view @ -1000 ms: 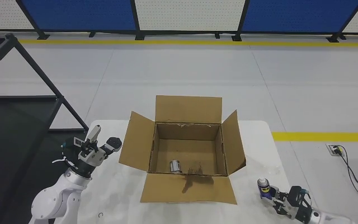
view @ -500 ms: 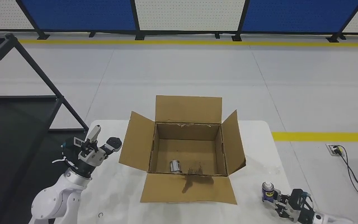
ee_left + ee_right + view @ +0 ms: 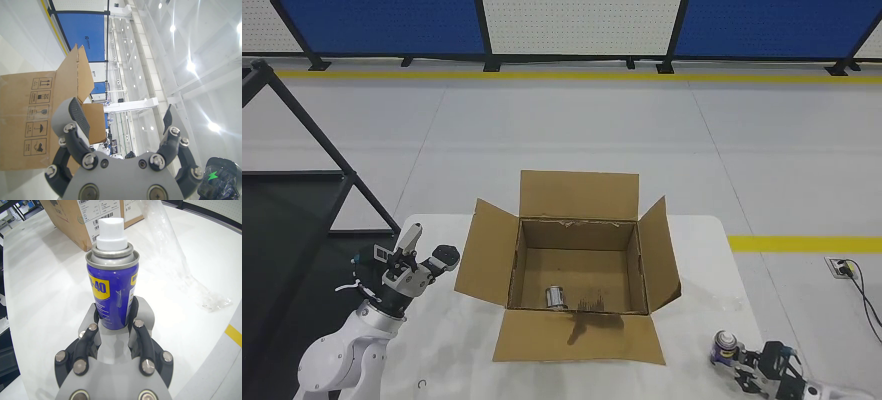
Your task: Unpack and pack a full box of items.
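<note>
- Top view: box (image 3: pixel 493 262) at table (image 3: pixel 457 345) centre, all four flaps folded out.
- Inside the box, on the floor toward 7 o'clock, lies a small metal item (image 3: pixel 556 297). A dark thing sits just beside it, too unclear to name.
- Left claw (image 3: pixel 427 252) at 9 o'clock of the box, near the left flap but apart from it. Fingers spread, nothing between them.
- Right claw (image 3: pixel 741 366) at 4 o'clock of the box, near the table's edge, opening around the can (image 3: pixel 726 346). Can well apart from the box.
- Left wrist view: left claw (image 3: pixel 122 111) spread wide and empty, ribbed pads (image 3: pixel 79 115) bare. Box (image 3: pixel 28 117) beyond one finger, its printed side wall facing the camera, flaps standing up past it.
- Right wrist view: right claw (image 3: pixel 115 315) loosened around the lower body of the can (image 3: pixel 111 281), one finger on each side.
- Can is blue with a white cap, upright between the fingers. Base hidden, so I cannot tell whether it touches the table (image 3: pixel 47 285).
- Box (image 3: pixel 75 217) stands beyond the can, its corner and labelled walls toward the camera.
- A clear plastic bag (image 3: pixel 170 256) lies flat on the table beside the box, apart from the can.
</note>
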Controlling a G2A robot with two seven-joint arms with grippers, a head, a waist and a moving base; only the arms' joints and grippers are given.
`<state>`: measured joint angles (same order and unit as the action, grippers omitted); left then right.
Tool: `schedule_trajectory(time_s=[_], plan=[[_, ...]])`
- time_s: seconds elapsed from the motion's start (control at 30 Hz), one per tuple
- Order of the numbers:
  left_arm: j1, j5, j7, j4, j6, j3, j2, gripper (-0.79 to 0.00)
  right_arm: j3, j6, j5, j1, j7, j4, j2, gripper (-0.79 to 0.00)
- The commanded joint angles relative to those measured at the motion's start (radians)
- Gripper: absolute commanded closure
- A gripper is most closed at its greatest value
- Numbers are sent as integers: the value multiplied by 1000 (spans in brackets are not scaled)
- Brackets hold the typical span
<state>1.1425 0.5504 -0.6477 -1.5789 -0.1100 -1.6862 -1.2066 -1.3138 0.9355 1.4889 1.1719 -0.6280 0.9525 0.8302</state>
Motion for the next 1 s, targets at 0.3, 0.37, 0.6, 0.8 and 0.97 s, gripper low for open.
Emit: schedule_trajectory(time_s=[0.3, 0.37, 0.6, 0.8, 0.97], plan=[[0, 0, 0, 0, 0, 0, 0, -785, -11, 7, 16, 10, -35, 2, -7, -573], [0, 0, 0, 0, 0, 0, 0, -785, -16, 7, 14, 13, -45, 2, -8, -640], [0, 0, 0, 0, 0, 0, 0, -785, -36, 11, 15, 26, -72, 13, -16, -760], [0, 0, 0, 0, 0, 0, 0, -785, -40, 5, 13, 38, -80, 35, -17, -477], [0, 0, 0, 0, 0, 0, 0, -785, -36, 0, -2, 37, -85, 43, -15, -296]])
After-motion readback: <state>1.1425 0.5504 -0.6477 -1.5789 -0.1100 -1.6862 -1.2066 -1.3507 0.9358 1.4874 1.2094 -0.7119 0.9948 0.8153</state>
